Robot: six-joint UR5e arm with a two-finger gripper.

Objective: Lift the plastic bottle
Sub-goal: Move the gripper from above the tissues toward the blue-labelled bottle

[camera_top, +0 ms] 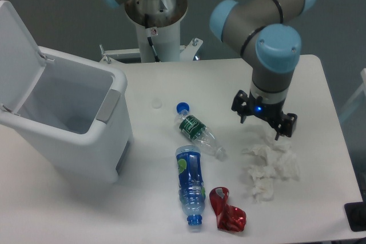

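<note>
The hand (264, 123) hangs over the right side of the bench (320, 84), its two fingers spread wide with nothing between them, high above a heap of crumpled white tissue (269, 167). Well to its left and nearer the front edge lies the plastic bottle (190, 184), on its side, blue cap toward the front, blue label with a green patch facing up. It looks empty and thin-walled, so likely light, springy and slick; it may roll or dent under a hard squeeze. The labelled mid-body, gripped across its width, seems the surest hold. A crushed red can (227, 210) sits just beside its cap end, crowding that side. A slimmer green-labelled bottle (198, 131) lies near its other end. An open white bin (68, 112) stands at left. Whether the bottle holds any liquid is hard to make out, and the arm's upper links are cut off at the top.
</note>
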